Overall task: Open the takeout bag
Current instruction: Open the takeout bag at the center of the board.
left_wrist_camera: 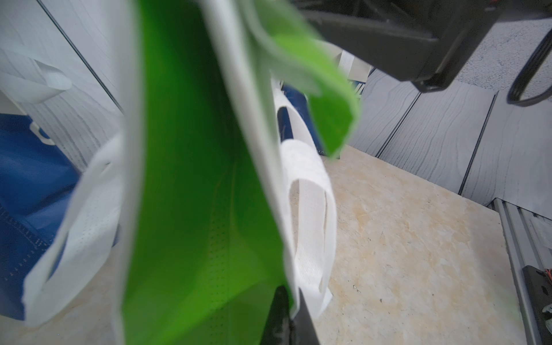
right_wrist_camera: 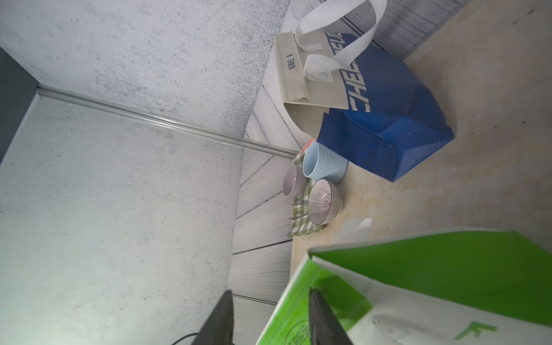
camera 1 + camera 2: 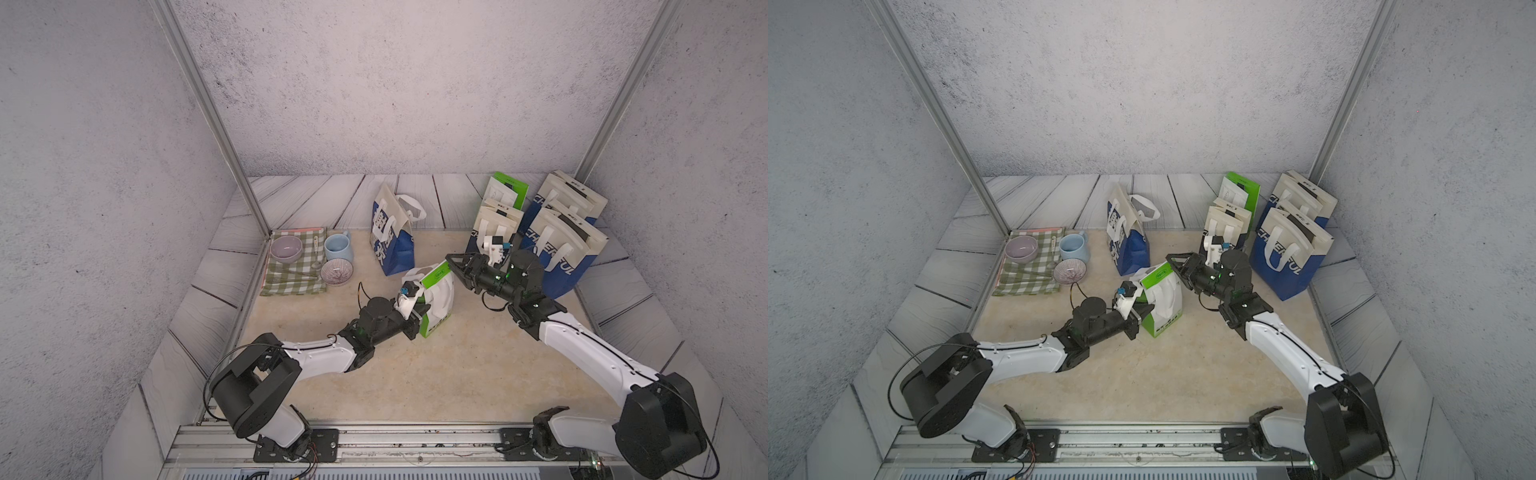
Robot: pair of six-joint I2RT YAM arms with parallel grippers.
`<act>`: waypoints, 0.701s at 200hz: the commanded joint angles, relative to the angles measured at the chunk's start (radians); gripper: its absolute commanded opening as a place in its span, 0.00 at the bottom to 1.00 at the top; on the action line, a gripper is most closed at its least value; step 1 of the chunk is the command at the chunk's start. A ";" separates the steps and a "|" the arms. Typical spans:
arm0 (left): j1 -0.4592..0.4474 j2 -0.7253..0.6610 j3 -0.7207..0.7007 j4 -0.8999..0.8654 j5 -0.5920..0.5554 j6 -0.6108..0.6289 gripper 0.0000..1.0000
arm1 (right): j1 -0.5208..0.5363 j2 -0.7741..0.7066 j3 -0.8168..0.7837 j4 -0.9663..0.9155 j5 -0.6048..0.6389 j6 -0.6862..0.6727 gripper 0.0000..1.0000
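**A:** Where does the bag sit?

**B:** The green-and-white non-woven takeout bag (image 3: 435,301) stands tilted in the middle of the beige counter (image 3: 436,382), between the two arms. The left end effector (image 3: 420,312) is pinched narrow on its left edge. The right end effector (image 3: 453,262) is at the far top corner, jaws parted, holding nothing.

**A:** What could go wrong from here?

**B:** In the right wrist view one finger (image 2: 324,316) lies over the printed face and its partner is off the bag, so the rim runs between them. Closing there could catch both panels together, and the mouth would not part. The fabric looks thin and limp. I judge the left pinch could slip once the right arm pulls, or the light bag could drag toward the blue-and-beige tote bag (image 3: 392,249) just on its far side.

**A:** What can't you make out?

**B:** The mouth itself: whether it is parted at all, and how it fastens. The left wrist view is blurred and mostly filled with green cloth. I cannot tell whether the base rests flat on the counter.
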 commanded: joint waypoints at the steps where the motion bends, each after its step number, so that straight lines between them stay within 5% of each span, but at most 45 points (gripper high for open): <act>1: 0.003 -0.020 -0.001 -0.025 0.014 0.016 0.00 | -0.031 -0.044 -0.052 -0.032 0.017 -0.056 0.45; 140: 0.006 -0.002 0.004 -0.017 0.020 0.009 0.00 | -0.040 0.057 -0.005 0.061 -0.092 0.011 0.45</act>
